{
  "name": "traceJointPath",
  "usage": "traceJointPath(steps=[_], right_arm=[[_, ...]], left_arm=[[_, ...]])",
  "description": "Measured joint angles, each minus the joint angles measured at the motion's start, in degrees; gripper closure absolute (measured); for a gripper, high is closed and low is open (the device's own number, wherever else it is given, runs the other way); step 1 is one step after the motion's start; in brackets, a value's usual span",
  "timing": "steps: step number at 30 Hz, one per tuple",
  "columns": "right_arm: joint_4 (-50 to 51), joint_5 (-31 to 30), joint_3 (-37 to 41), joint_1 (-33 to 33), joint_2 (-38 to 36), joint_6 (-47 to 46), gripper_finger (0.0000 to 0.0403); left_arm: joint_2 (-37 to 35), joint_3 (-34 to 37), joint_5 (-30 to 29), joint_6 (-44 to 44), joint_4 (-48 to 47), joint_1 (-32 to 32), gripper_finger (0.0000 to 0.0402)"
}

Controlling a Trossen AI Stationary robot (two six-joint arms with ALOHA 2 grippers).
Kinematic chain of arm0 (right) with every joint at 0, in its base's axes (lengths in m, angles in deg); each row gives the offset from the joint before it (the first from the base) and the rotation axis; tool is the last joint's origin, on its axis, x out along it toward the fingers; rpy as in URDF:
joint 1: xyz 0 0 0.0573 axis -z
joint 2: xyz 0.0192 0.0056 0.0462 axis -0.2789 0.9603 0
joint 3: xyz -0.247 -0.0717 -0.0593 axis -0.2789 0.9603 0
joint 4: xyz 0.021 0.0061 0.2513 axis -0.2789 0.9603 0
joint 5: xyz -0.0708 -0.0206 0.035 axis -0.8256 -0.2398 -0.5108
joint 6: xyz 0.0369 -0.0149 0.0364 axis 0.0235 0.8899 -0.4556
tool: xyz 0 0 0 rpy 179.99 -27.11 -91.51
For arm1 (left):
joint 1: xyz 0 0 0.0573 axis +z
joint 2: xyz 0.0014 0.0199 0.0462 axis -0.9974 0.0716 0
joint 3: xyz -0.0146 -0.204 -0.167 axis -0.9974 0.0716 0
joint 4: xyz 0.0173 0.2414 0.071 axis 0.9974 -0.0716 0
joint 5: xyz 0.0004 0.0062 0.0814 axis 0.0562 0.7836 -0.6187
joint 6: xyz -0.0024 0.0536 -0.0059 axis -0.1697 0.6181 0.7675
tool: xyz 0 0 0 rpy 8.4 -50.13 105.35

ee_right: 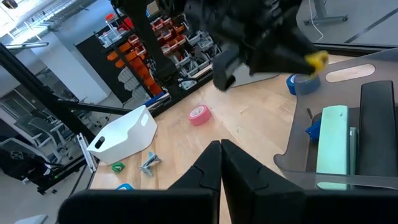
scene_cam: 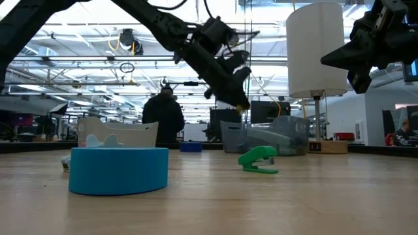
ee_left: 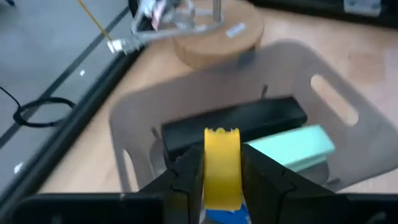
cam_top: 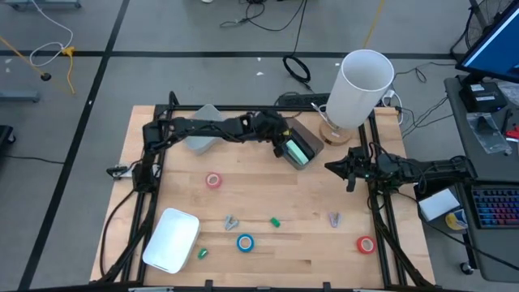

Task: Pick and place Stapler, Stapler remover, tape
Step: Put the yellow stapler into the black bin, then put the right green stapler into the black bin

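Note:
My left gripper [ee_left: 221, 155] reaches across the far middle of the table [cam_top: 284, 148] and is shut on a small yellow thing [ee_left: 221, 168], which looks like a small stapler. It hangs above the near rim of a grey bin [ee_left: 336, 93]. A black stapler [ee_left: 236, 124] and a mint-green one [ee_left: 292, 146] lie in that bin. On the table lie a red tape [cam_top: 213, 180], a blue tape [cam_top: 245, 242], another red tape [cam_top: 366, 243], a green stapler [scene_cam: 258, 160] and two grey stapler removers [cam_top: 231, 221] [cam_top: 334, 219]. My right gripper [cam_top: 331, 167] waits shut at the right. My left gripper pinches the small yellow thing between its two fingers [ee_left: 186, 174]. The fingers slant downward from the table's left. A blue thing lies below the fingers, in the bin.
A white tub [cam_top: 172, 239] stands at the near left with a small green block [cam_top: 203, 253] beside it. Another grey container [cam_top: 203, 131] sits at the far left, under the left arm. A tall white lamp on a wooden base [cam_top: 361, 81] stands just to the right of the bin.

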Motion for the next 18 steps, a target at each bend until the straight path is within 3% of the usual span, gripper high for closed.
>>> traceJointPath(steps=[18], right_arm=[[0.0, 0.0, 0.0, 0.0, 0.0, -0.2, 0.0399]], left_arm=[[1.3, 0.0, 1.0, -1.7, -0.8, -0.2, 0.0356]])
